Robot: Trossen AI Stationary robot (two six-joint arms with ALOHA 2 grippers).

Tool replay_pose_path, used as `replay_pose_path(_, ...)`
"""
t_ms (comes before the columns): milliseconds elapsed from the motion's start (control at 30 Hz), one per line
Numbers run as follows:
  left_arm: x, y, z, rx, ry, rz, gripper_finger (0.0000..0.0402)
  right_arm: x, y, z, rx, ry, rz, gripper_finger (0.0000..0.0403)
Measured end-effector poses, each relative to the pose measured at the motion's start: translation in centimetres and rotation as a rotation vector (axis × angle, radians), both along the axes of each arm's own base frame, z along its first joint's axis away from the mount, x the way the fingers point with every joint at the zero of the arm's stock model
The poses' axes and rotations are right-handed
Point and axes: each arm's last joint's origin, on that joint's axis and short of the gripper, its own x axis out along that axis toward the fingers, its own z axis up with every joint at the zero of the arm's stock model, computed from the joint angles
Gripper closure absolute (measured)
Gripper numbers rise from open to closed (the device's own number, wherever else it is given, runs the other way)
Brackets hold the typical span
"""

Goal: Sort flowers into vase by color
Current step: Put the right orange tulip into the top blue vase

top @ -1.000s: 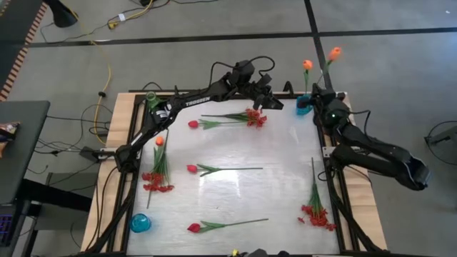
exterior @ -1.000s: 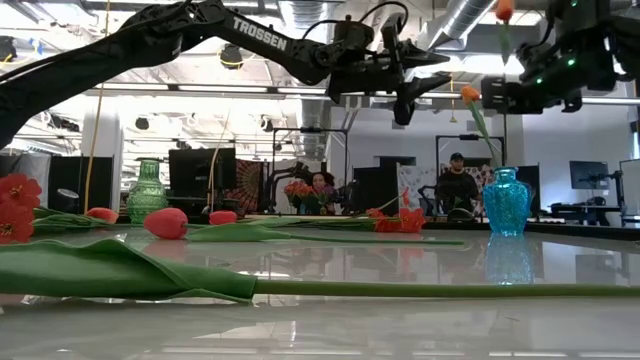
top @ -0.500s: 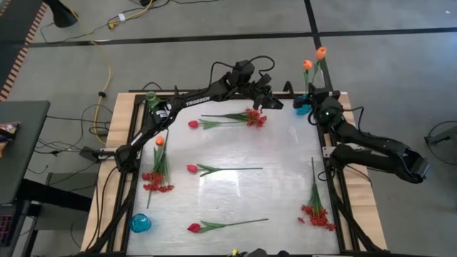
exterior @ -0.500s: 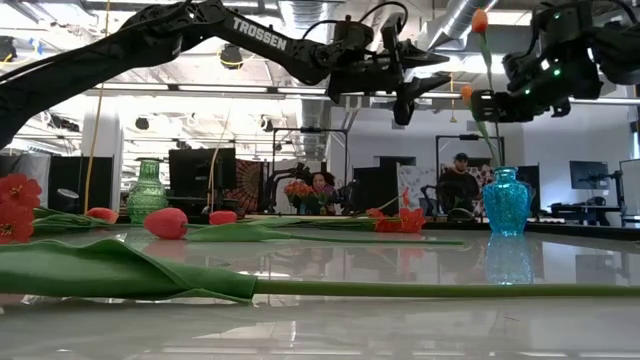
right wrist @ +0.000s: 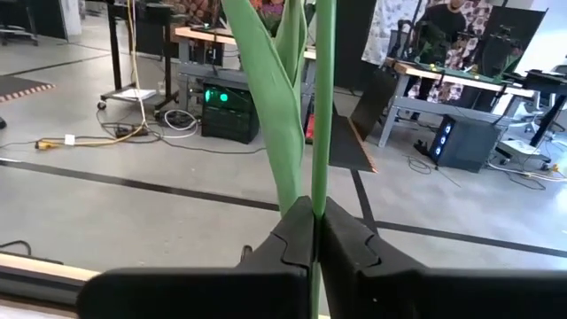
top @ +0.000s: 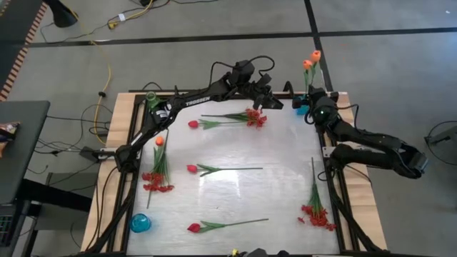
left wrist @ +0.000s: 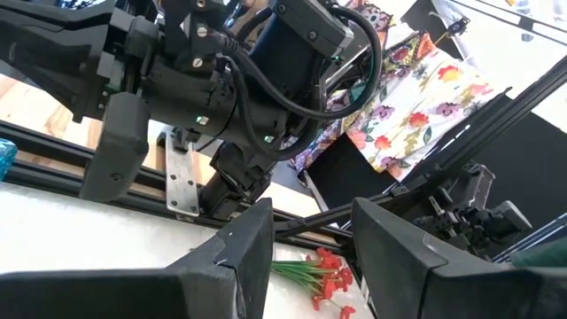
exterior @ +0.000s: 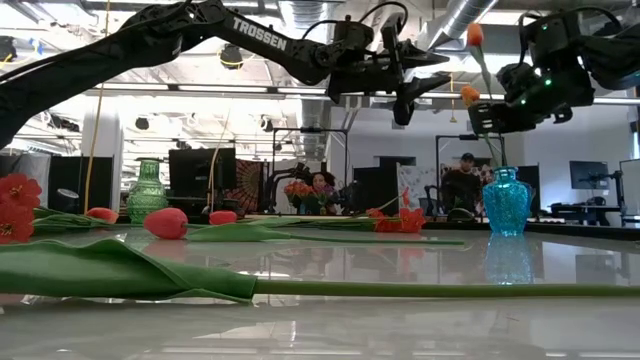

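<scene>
We saw a glossy white table (top: 228, 150) from above, with two dark robot arms reaching over its far edge. The right gripper (top: 315, 108) hung at the far right corner, its two dark fingers (right wrist: 292, 237) clenched on the green stem of an upright orange tulip (top: 315, 56), whose bloom stood above the gripper. Just beside it, a second orange tulip (top: 307, 64) stood in a blue glass vase (exterior: 506, 201) at that same corner. In the low view the held tulip's stem ran down toward the mouth of the blue vase, but we could not tell whether its end was inside. The left gripper (top: 273, 102) hovered over the far middle of the table, above and just beyond a red many-bloom spray (top: 255, 117), with its jaws released and nothing between them. Next to that spray lay a pinkish-red tulip (top: 193, 123), bloom pointing left. Two more pinkish-red tulips lay flat with their stems pointing right, one at the table's centre (top: 191, 168) and one near the front edge (top: 193, 228). Along the left side lay another red spray (top: 156, 183) with an orange tulip (top: 159, 141) beside it. A third red spray (top: 318, 215) lay near the front right edge. A green glass vase (top: 151, 97) stood at the far left corner, and a second blue vase (top: 141, 223) at the front left corner. In the room behind, a person (exterior: 461, 183) sat at a desk.
</scene>
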Motion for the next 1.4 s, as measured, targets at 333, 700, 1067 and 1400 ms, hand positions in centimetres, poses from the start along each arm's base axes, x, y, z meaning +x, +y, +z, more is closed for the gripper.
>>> replay_pose_path(333,0.00,0.00,0.00,0.000,0.000,0.000,0.0260,0.00,0.00,-0.01,0.001,0.001,-0.001,0.0356)
replay_pose_path(700,0.00,0.00,0.00,0.000,0.000,0.001,0.0260,0.00,0.01,-0.01,0.001,0.010,0.000,0.0332)
replay_pose_path(1067,0.01,0.01,0.00,0.000,0.000,0.004,0.0260,-0.01,0.04,-0.19,0.015,0.024,0.003,0.0223)
replay_pose_path(1400,0.01,0.02,0.00,0.001,0.000,0.008,0.0260,-0.01,0.04,-0.18,0.015,0.012,0.003,0.0164)
